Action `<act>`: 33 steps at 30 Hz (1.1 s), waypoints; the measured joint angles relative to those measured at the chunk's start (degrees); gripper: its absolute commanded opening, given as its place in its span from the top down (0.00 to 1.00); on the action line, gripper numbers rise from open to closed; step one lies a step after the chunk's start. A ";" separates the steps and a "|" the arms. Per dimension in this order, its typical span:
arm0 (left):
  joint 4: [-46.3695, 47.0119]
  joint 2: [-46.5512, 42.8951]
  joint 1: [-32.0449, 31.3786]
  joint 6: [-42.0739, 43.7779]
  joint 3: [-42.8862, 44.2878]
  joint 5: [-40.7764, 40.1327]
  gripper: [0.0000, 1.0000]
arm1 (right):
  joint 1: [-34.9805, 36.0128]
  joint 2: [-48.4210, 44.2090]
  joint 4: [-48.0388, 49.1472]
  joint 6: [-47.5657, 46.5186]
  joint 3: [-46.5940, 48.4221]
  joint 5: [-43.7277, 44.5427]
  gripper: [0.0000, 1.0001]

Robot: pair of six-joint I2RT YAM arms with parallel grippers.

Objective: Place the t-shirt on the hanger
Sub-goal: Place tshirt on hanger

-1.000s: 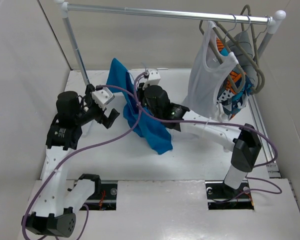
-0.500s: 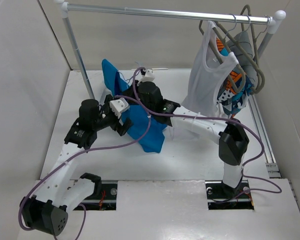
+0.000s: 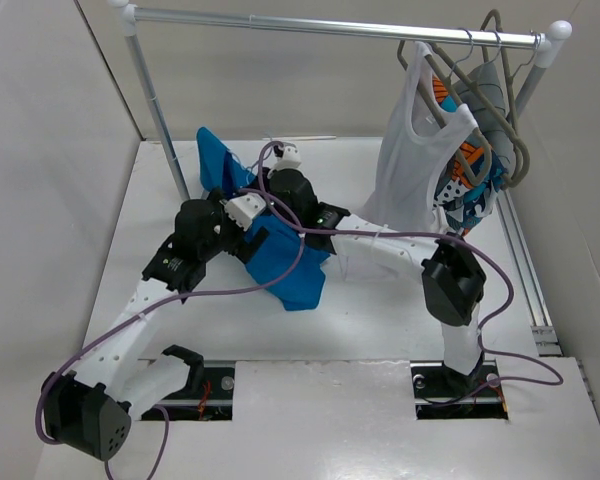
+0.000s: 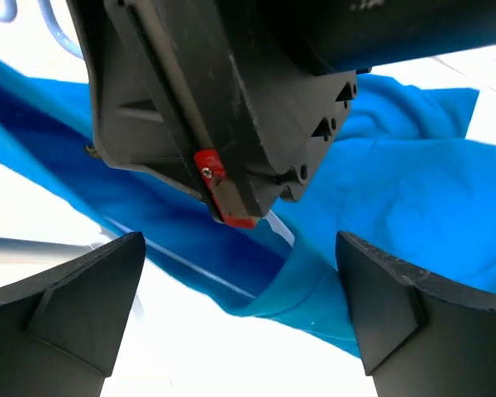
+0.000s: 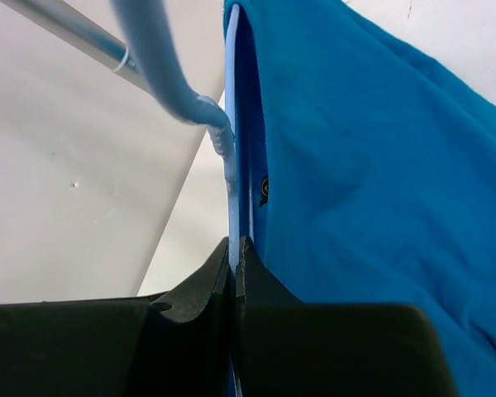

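Right wrist view: right gripper [image 5: 234,248] is pinched tight on the hanger [image 5: 229,165] wire just below its hook, with the t-shirt [image 5: 355,165] draped along the wire on one side. Left gripper [image 4: 240,289] is spread wide and empty, just beside the blue cloth and the right wrist (tight quarters). Risks as I read it: arms collide at this spacing, the thin wire twists in the pinch, or the left grabs a double layer and the shirt slides off to the table [image 3: 400,320].
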 measured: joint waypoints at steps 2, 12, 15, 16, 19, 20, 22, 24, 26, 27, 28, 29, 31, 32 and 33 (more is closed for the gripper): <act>-0.57 0.13 0.00 0.07 -0.04 -0.70 0.22 | 0.00 0.33 0.04 0.00 0.00 -0.35 1.00; -3.37 1.16 -0.37 0.15 -0.17 4.17 0.51 | 0.02 0.52 -0.07 -0.02 0.09 -1.27 1.00; -3.15 1.49 -0.24 0.76 -0.17 4.76 0.03 | 0.02 0.61 -1.01 -0.09 0.09 -1.92 1.00; -3.41 1.53 -0.22 0.42 -0.15 5.01 0.00 | 0.02 0.70 -0.96 -0.04 0.09 -2.01 1.00; -5.07 2.49 -0.37 -0.07 -0.15 5.42 0.00 | -0.02 0.74 -0.52 0.00 0.11 -2.03 1.00; -5.57 2.93 -0.39 -0.11 -0.15 5.40 0.00 | -0.02 0.74 -0.33 -0.02 0.11 -2.03 1.00; -6.16 3.63 -0.50 -0.09 -0.15 5.01 0.03 | -0.04 0.74 -0.28 -0.02 0.11 -2.01 1.00; -6.88 4.02 -1.31 -0.20 -0.15 3.63 0.26 | -0.15 0.74 -0.24 -0.04 0.11 -1.95 1.00; -7.63 4.22 -2.16 -0.35 -0.15 1.97 0.48 | -0.26 0.74 0.02 -0.02 0.09 -1.66 1.00; -7.91 4.28 -2.40 -0.42 -0.15 1.40 0.64 | -0.37 0.74 0.15 0.00 0.11 -1.44 1.00; -8.31 4.39 -2.58 -0.57 -0.13 0.94 0.73 | -0.42 0.74 0.35 0.07 0.09 -1.11 1.00; -8.20 4.50 -2.64 -0.68 -0.04 -0.07 0.83 | -0.46 0.74 0.20 0.15 0.09 -1.07 1.00; -8.61 4.61 -1.79 -1.90 0.66 -2.12 1.00 | -0.44 0.72 0.07 0.74 -0.04 -0.81 1.00; -8.98 4.70 -1.36 -2.12 1.07 -2.56 1.00 | -0.44 0.72 0.17 1.36 -0.04 -0.76 1.00; -9.14 4.70 -1.38 -2.23 1.38 -2.62 1.00 | -0.44 0.68 0.44 1.99 -0.04 -0.81 1.00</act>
